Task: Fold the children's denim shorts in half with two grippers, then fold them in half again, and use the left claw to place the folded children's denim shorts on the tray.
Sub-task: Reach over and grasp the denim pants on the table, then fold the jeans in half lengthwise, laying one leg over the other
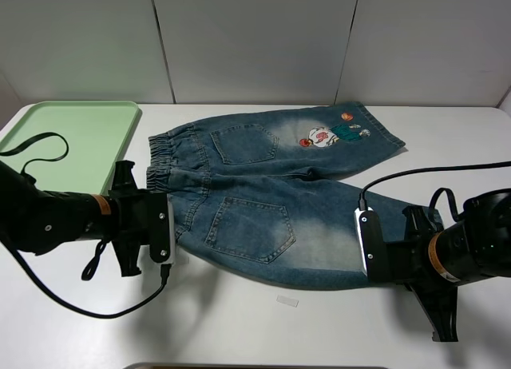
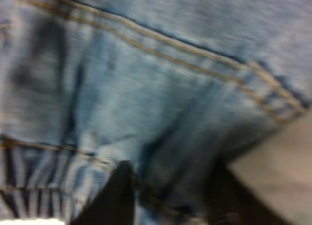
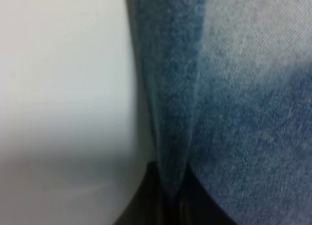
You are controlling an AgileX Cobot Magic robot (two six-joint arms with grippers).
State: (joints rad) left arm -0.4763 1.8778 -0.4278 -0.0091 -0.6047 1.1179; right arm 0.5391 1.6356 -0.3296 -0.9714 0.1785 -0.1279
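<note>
Pinching the cartoon-patched denim shorts [image 1: 263, 217], right jaws are closed; left jaws are still closing.

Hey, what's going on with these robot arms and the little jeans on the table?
Two robot arms are set up to fold a pair of children's denim shorts, which lie spread flat and unfolded on the white table. The right claw is pinched shut on the edge of the near leg. The left claw is at the waistband end with denim between its fingers, but it is still closing. The pale-green tray sits at the far left with no clothing on it.
</note>
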